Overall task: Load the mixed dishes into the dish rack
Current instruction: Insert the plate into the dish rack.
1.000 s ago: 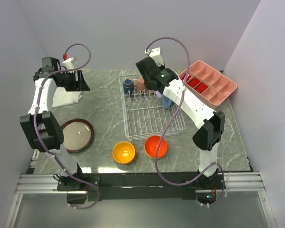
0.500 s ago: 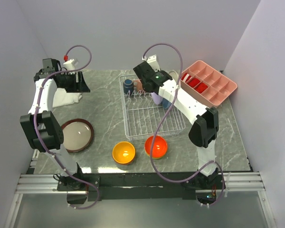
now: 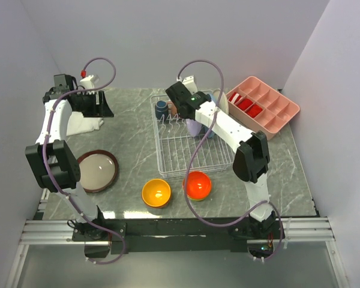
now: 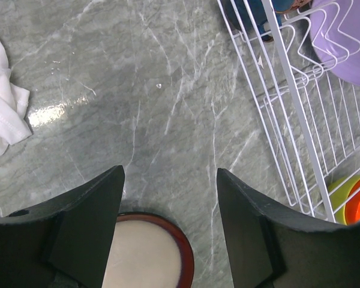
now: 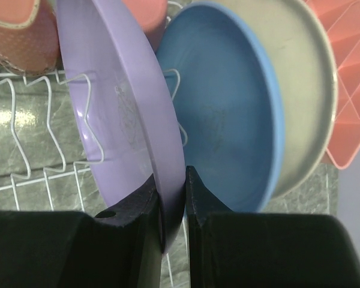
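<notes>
Since a second ago the right arm has come down over the white wire dish rack, taking its plate along. The right gripper has its two black fingers pressed onto the lower rim of a lavender round plastic plate, which stands tilted on edge against the rack's wire prongs. Just behind it stands a blue round plate, then a cream round plate, both on edge. A patterned pink mug and a navy cup sit at the rack's far end. A pink plastic compartment tray lies beside the rack.

The left gripper hangs spread, holding nothing, over the grey marble table. Below it lies a dark-red-rimmed round plate, with a white crumpled cloth nearby. An orange-yellow bowl and a red-orange bowl sit on the table at the rack's near edge.
</notes>
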Motion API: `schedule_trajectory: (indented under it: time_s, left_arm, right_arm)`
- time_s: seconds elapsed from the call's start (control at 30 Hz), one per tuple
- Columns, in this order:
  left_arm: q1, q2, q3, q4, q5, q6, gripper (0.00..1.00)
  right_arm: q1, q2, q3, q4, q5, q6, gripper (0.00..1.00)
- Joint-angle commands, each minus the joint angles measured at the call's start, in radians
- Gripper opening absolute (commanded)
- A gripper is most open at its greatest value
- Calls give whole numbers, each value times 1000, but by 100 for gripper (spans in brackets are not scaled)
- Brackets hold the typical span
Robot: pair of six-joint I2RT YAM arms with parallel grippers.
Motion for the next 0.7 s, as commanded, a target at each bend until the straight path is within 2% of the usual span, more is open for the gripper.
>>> schedule_trajectory:
  time_s: [0.0,0.03,0.07,0.1,0.13,0.2,0.33,0.47,0.5,0.53,0.67]
  left_arm:
    - [3,-13,-17,5,16,11,71]
    - [3,-13,-22,2,10,17,71]
    - [2,-13,-29,-1,-5,30,72]
    - [3,-13,-34,-15,-50,43,73]
    - [3,-13,-36,-29,-71,58,74]
    - [15,-9,-42,-88,-104,138,75]
    - [63,-1,-52,-194,-156,265,77]
    - [172,13,-80,-256,-210,359,77]
    - [189,20,-86,-295,-220,382,77]
    - [201,29,-92,-318,-231,406,76]
    - [267,59,-180,-336,-300,457,75]
  right_arm:
    - [-18,21,20,-61,-8,-46,28]
    - [-17,-2,17,-63,-27,-66,52]
    - [-18,-19,9,-66,-47,-70,71]
    - [-15,-36,7,-67,-51,-71,87]
    - [-15,-57,7,-70,-58,-79,91]
    - [-12,-125,11,-79,-67,-93,96]
    - [-5,-205,15,-102,-81,-108,98]
    - [-2,-260,-6,-107,-175,-108,100]
    - [-3,-272,-8,-106,-214,-128,100]
    - [-2,-277,-12,-99,-320,-148,100]
    - [-2,-272,23,-83,-504,-175,100]
